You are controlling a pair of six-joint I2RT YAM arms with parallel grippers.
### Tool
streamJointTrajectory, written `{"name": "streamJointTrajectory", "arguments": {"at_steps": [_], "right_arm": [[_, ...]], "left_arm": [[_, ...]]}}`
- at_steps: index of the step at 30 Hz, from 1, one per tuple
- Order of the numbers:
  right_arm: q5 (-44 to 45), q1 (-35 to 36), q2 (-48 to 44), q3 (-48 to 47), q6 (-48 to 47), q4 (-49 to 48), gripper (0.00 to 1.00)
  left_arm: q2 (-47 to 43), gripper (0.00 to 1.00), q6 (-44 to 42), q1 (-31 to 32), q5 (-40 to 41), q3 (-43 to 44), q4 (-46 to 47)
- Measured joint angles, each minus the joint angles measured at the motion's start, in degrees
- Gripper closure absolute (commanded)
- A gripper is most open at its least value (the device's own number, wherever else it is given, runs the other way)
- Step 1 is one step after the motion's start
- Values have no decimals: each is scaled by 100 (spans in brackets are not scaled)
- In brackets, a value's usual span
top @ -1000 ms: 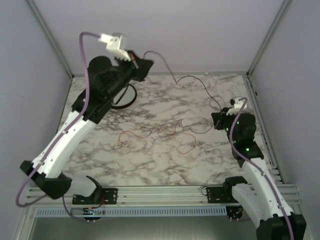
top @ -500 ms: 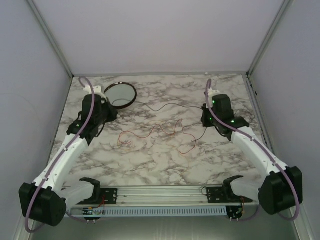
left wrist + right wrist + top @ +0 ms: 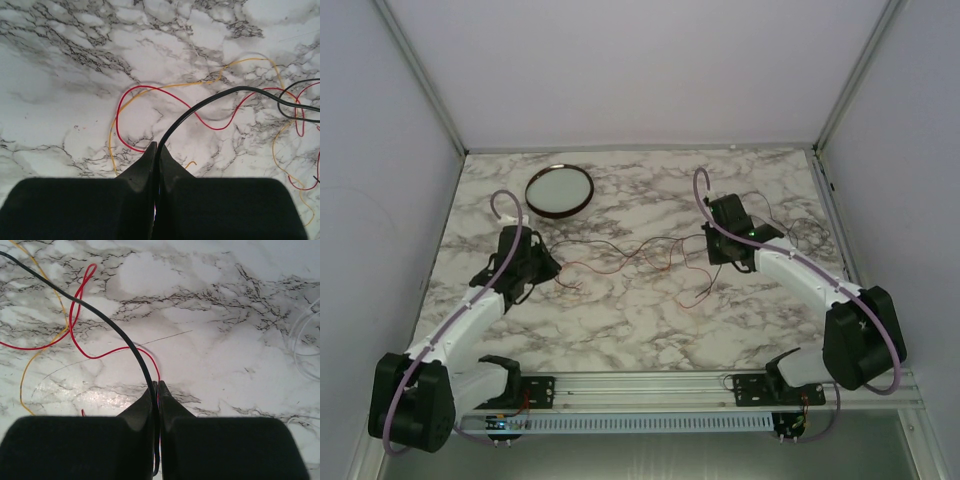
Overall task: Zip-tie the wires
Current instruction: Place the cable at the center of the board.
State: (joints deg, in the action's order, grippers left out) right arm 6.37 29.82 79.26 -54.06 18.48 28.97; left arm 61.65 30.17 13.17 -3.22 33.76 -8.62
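We are clenching both the left tool (image 3: 156,147) and right tool (image 3: 155,385) on the black wire (image 3: 210,99); the wires (image 3: 640,252) are lying slack on the tabletop (image 3: 620,320) between them, running tool to tool.

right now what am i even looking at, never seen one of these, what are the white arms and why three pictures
These are two robot arms bolted at the near edge of a marble table. The wide picture comes from a fixed camera above and behind them: the left arm is on the left, the right arm on the right. The other two pictures come from a small camera on each wrist, looking down past that arm's own two-finger hand. On the table lie thin wires, red, yellow and black, in a loose tangle, and a round dark-rimmed dish sits at the back. The left hand is shut on a black wire. The right hand is likewise pinched shut on a black wire.
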Motion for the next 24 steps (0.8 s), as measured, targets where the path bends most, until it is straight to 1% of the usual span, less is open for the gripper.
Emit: {"name": "streamJointTrajectory", "arguments": {"at_steps": [9, 10, 11, 13, 16, 17, 20, 24], "right_arm": [[140, 2, 192, 0, 22, -81, 98], [118, 0, 225, 0, 22, -105, 97], [98, 2, 251, 0, 24, -118, 95], [33, 2, 289, 0, 28, -166, 87], [-39, 2, 295, 0, 44, -216, 74], [-61, 2, 297, 0, 46, -227, 72], [-94, 2, 297, -2, 48, -232, 70], [-70, 2, 302, -24, 48, -210, 64]], "left_arm": [[323, 96, 162, 0, -55, -479, 518], [345, 95, 168, 0, -55, -522, 564], [365, 93, 184, 0, -55, -568, 601], [428, 87, 210, 0, -57, -654, 693], [564, 77, 249, 0, -55, -734, 785], [605, 75, 251, 0, -52, -758, 817], [704, 66, 258, 0, -15, -787, 839], [723, 48, 251, -2, 50, -789, 841]]}}
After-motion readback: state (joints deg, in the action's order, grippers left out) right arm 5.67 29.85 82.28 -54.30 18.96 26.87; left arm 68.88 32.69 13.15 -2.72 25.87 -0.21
